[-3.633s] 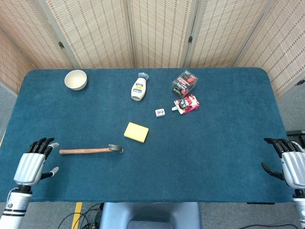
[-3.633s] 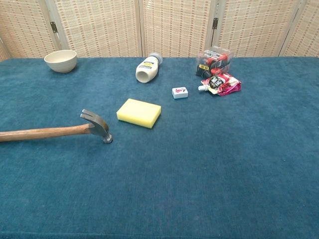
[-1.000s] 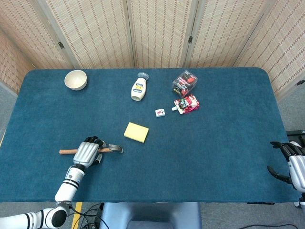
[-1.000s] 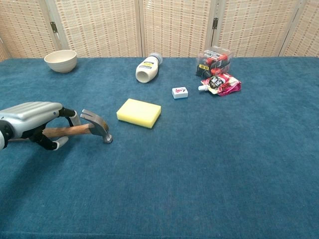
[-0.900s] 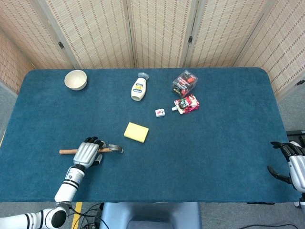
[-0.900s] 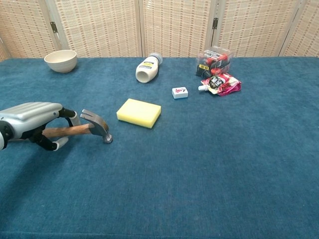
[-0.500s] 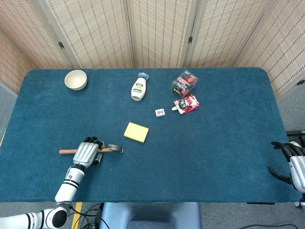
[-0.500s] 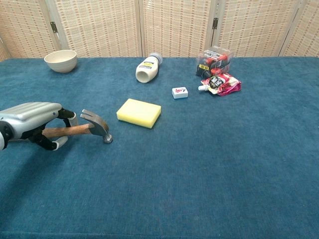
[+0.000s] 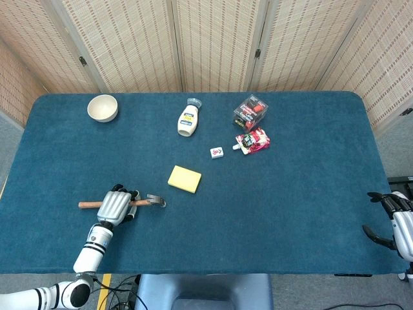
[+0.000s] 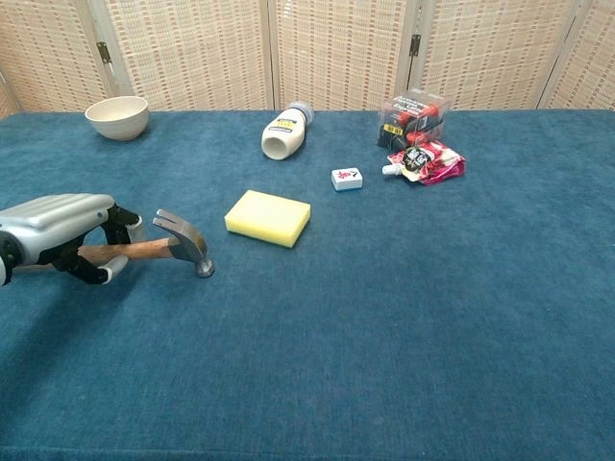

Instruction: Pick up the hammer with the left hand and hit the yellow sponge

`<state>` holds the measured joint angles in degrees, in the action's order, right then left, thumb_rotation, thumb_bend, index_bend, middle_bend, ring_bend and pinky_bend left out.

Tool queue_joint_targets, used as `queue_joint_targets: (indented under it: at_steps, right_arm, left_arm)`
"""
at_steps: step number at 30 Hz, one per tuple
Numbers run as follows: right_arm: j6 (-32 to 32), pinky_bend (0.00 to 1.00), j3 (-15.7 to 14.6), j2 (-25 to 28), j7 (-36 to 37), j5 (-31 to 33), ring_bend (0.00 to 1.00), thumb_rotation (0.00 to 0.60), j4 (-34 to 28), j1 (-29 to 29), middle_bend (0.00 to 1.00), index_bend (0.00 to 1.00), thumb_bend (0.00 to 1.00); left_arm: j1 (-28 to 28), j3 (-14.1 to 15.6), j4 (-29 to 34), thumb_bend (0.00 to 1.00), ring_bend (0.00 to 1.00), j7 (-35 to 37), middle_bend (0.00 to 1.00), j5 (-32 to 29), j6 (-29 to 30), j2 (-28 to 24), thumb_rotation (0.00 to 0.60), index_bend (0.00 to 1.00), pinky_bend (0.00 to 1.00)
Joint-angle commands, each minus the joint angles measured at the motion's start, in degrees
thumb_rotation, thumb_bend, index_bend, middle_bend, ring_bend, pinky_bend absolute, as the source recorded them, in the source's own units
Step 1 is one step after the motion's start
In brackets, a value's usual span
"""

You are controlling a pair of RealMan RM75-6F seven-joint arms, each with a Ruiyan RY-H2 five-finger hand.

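Observation:
The hammer (image 9: 153,201) lies on the blue table, its wooden handle pointing left and its metal head (image 10: 188,243) to the right. My left hand (image 9: 115,205) is over the handle near the head, and its fingers (image 10: 113,223) wrap around the wood in the chest view. The yellow sponge (image 9: 184,179) lies flat a short way right of and beyond the hammer head, apart from it; the chest view shows the sponge (image 10: 268,218) too. My right hand (image 9: 399,223) is at the table's right front edge with its fingers apart, holding nothing.
A white bowl (image 9: 102,108) stands at the back left. A white bottle (image 9: 187,120) lies on its side at the back middle. A clear box (image 9: 251,112), a pink pouch (image 9: 253,141) and a small tile (image 9: 217,152) sit beyond the sponge on the right.
The left hand came in from the table's left edge onto the handle. In the last half second the hand and hammer shifted slightly left and the fingers tightened.

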<state>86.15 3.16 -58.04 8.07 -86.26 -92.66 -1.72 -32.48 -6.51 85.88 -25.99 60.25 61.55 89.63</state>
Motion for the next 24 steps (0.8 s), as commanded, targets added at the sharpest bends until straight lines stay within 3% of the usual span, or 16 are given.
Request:
queue_joint_targets:
  at_steps: [1,7,12,20,24]
  right_arm:
    - [0.0,0.27,0.0,0.0,0.0,0.0,0.23,0.600,0.0,0.0,0.36,0.24,0.13]
    - [0.3,0.27,0.0,0.2,0.0,-0.1,0.23,0.600,-0.4,0.2,0.37,0.24,0.13]
    - [0.4,0.27,-0.1,0.3,-0.2,-0.2,0.23,0.600,-0.7,0.3,0.37,0.24,0.13]
    - [0.1,0.27,-0.3,0.5,-0.6,-0.2,0.23,0.600,-1.2,0.3,0.37,0.24,0.13]
    - [-0.2,0.27,-0.4,0.5,-0.8,-0.3,0.23,0.600,-1.3,0.3,0.37,0.24,0.13]
  left_arm:
    - [0.3,-0.4,-1.3,0.64,0.50,5.2,0.69,3.6,0.3,-0.3,0.600,0.64,0.30]
    - [0.1,-1.8,-3.6,0.67,0.64,22.6,0.78,10.4,-2.3,-3.0,0.600,0.72,0.63]
    - [-1.0,-2.7,-7.0,0.70,0.70,37.3,0.82,16.4,-3.5,-4.9,0.600,0.76,0.81]
    - [-4.5,-3.2,-7.5,0.71,0.71,54.0,0.84,21.2,-8.7,-9.0,0.600,0.77,0.84]
    - [-7.4,-2.9,-8.9,0.71,0.71,58.4,0.83,22.9,-12.3,-9.7,0.600,0.77,0.84]
